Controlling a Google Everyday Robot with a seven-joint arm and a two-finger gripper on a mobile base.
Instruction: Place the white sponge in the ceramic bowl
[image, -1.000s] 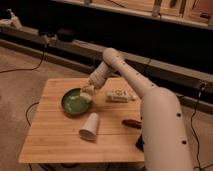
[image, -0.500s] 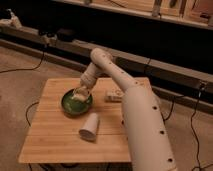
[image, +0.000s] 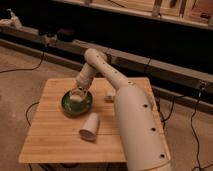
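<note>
While claw (image: 78, 93) hangs low over ceramic bowl (image: 76, 104), left-centre on desk (image: 55, 136), white sponge (image: 75, 97) shows pale at its tip, inside rim. Grip cannot be told; sponge held or lying loose, unclear. If held, best release low, centred; then lift straight. Paper cup (image: 90, 127) lies near; box (image: 110, 94) half hidden behind arm.

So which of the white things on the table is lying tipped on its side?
The white paper cup, lying on the wooden table in front of the ceramic bowl. The white sponge sits in the bowl at the gripper.
</note>
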